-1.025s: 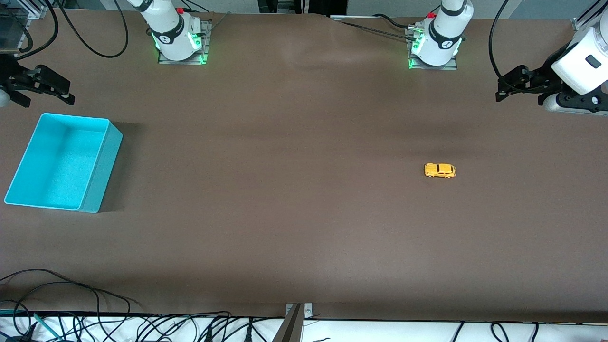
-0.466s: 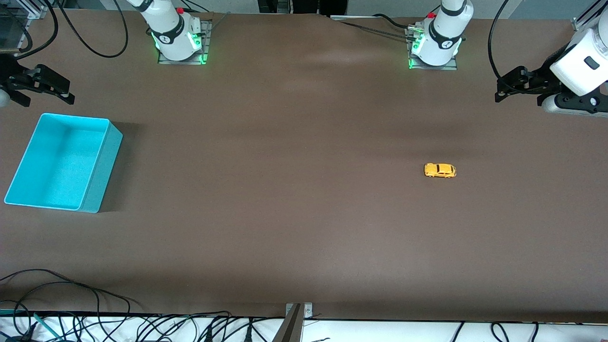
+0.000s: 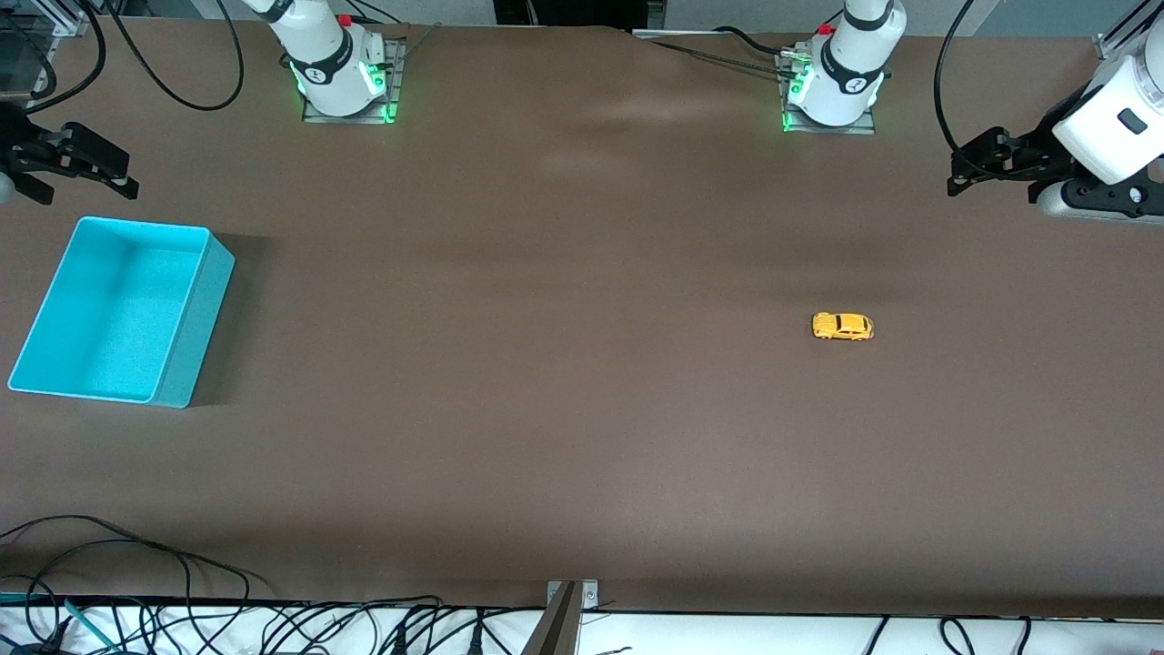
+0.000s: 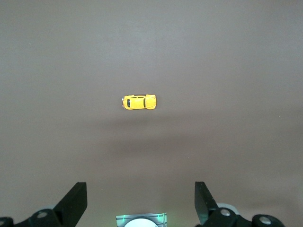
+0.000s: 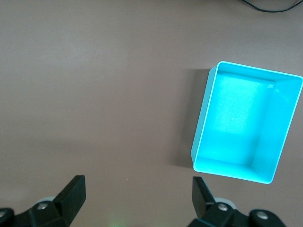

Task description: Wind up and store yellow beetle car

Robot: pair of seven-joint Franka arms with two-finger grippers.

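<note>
The yellow beetle car [image 3: 842, 326] is seen standing on its wheels on the brown table [image 3: 546, 364], well apart from the turquoise bin [image 3: 195, 314], toward the left arm's end. The left gripper [image 3: 964, 173] and right gripper [image 3: 86, 168] are held aloft, wide open, empty. No lettering can be read.

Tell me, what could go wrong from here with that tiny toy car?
The yellow beetle car is tiny, so the open left tool, up at its own end of the table, might pinch it badly and send it rolling. The turquoise bin sits at the right arm's end, a long carry. The right tool waits open high up, off to the side of that bin.
</note>
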